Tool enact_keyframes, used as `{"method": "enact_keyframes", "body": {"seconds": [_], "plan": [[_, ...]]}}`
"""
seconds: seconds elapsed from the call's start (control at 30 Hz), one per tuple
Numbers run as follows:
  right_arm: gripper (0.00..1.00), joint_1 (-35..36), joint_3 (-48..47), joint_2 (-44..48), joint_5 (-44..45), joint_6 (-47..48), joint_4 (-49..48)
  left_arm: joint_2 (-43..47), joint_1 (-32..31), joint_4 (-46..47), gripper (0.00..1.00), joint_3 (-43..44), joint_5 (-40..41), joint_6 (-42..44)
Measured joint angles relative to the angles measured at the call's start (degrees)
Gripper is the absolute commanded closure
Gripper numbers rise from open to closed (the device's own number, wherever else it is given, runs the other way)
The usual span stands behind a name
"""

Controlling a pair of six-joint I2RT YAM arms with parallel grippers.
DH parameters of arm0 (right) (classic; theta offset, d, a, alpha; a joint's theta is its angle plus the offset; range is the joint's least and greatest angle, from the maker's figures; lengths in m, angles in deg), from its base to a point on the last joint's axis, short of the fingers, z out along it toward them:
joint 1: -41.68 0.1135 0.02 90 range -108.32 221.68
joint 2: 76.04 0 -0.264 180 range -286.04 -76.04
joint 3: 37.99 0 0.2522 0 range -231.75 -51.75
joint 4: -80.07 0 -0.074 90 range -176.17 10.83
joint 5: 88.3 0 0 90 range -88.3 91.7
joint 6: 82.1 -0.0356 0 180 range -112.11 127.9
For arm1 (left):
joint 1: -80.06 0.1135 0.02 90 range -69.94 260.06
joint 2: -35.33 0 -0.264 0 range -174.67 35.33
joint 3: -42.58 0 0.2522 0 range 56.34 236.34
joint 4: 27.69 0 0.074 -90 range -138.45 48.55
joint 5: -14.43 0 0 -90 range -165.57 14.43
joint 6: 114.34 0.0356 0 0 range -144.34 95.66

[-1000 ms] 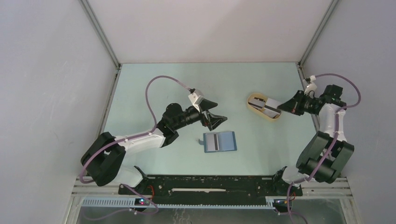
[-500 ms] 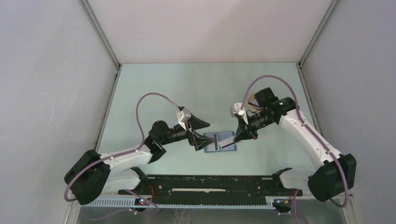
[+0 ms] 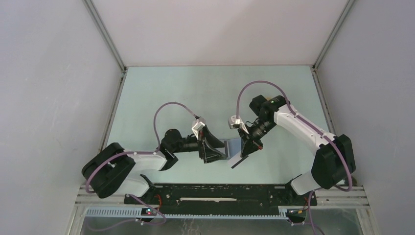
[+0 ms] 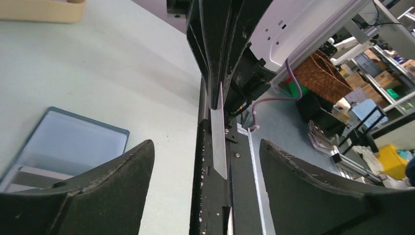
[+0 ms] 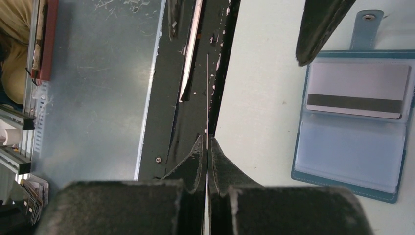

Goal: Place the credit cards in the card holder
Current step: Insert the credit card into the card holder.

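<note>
The blue card holder (image 5: 355,147) lies open on the table, with a white card with a dark stripe (image 5: 357,90) in its upper slot. In the top view only a strip of it (image 3: 234,145) shows between the grippers. My right gripper (image 5: 207,141) is shut on a thin pale credit card (image 5: 207,93), seen edge-on. It holds the card tilted above the table, just near-right of the holder (image 3: 237,161). My left gripper (image 4: 206,143) is open and empty beside the holder (image 4: 63,147), facing that card (image 4: 219,132).
The beige oval tray (image 4: 44,10) stands farther back on the table; in the top view the right arm hides it. The black base rail (image 3: 220,192) runs along the near table edge, close below the held card.
My right gripper came from the tray with a card to the holder, then drew back toward the near edge. My left gripper moved nearer, to the holder's left side.
</note>
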Motion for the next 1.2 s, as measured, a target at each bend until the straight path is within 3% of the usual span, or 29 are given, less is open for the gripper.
{"method": "enact_keyframes", "body": {"seconds": [0.17, 0.47, 1.03, 1.2], "plan": [[1.00, 0.0, -1.0, -0.9, -0.3, -1.0, 0.6, -5.0, -1.2, 2.3, 0.38, 0.2, -1.6, -3.0], [1.00, -0.2, -1.6, -3.5, -0.4, -4.3, 0.4, -8.1, -3.1, 2.1, 0.43, 1.8, -2.5, -4.0], [1.00, -0.6, -1.6, -4.3, -0.4, -6.5, 0.2, -7.3, -6.7, -14.1, 0.64, 6.9, -0.6, 3.2], [1.00, -1.0, -1.6, -4.3, -0.4, -6.6, 0.2, -5.9, -6.8, -15.9, 0.80, 6.9, -0.4, 4.1]]}}
